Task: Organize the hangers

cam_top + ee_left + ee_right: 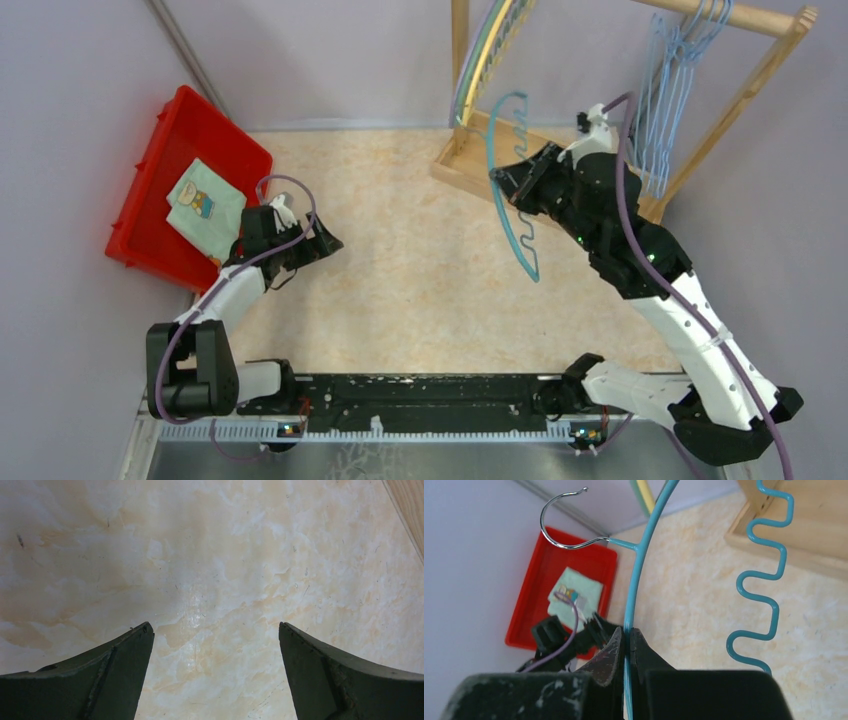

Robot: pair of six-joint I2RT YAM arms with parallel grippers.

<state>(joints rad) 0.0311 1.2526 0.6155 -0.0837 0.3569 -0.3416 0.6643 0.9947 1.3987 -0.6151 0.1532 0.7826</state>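
Observation:
My right gripper (507,186) is shut on the arched rim of a blue plastic hanger (515,200) with a wavy notched edge, held above the table in front of the rack. In the right wrist view the jaws (628,639) pinch the hanger's smooth arc (636,565); its metal hook (561,517) points up left and its wavy edge (764,580) is to the right. Several thin light-blue wire hangers (672,95) hang on the rack's bar. Yellow, green and purple arched hangers (487,55) hang at the rack's left post. My left gripper (330,243) is open and empty over the table (215,630).
The wooden rack frame (745,20) stands at the back right on its base (470,160). A red bin (190,150) holding a folded cloth (205,205) sits at the left, beside my left arm. Walls close in on both sides.

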